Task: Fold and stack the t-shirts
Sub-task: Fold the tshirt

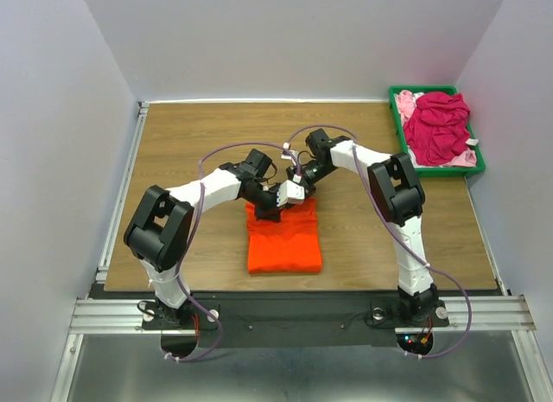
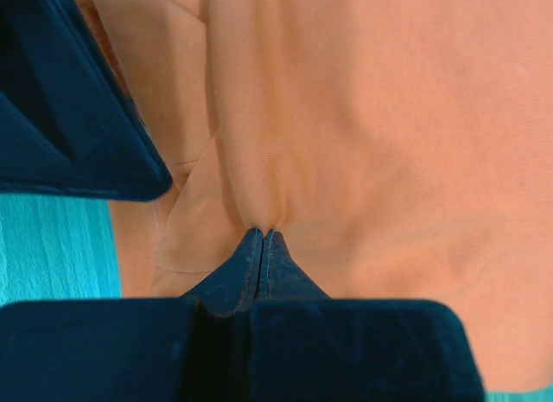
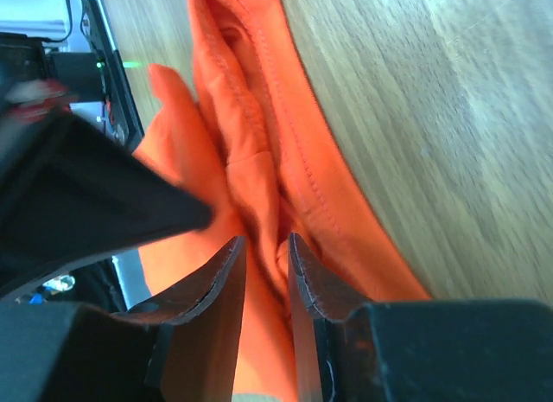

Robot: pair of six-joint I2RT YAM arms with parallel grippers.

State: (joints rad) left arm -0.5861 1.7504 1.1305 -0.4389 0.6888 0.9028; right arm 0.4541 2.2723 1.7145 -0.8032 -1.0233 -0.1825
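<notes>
Two pincers work the far edge of the orange t-shirt [image 1: 283,242], which lies folded mid-worktop [image 1: 173,151]. The left pincer [image 2: 262,238] is closed, seemingly nipping a pucker. The right pincer [image 3: 266,255] squeezes a thicker fold, probably to double it towards the near hem. The magenta t-shirt [image 1: 436,125] and pale pink t-shirt [image 1: 406,101] wait in the green bin [image 1: 478,156].

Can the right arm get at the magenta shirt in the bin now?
Probably not yet: the right pincer is pinching the orange shirt mid-table. Nothing else blocks the magenta shirt in the bin.
</notes>
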